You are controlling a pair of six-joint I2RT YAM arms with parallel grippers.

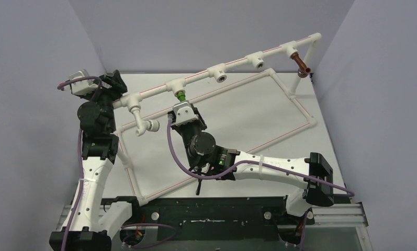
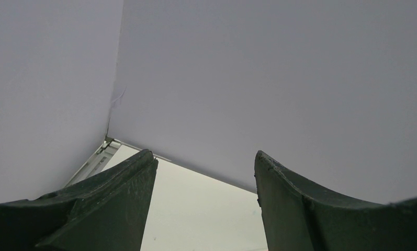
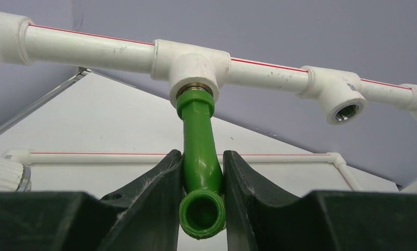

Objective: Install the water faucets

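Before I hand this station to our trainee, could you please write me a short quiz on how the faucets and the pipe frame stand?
1. True or false: the right fingers are shut on the green faucet.
2. Where is the reddish-brown faucet? A) lying on the table B) fitted in the end tee at the right of the raised pipe C) between the right fingers
3. How many empty tee sockets sit on the pipe between the two faucets?
Key: 1 true; 2 B; 3 two.
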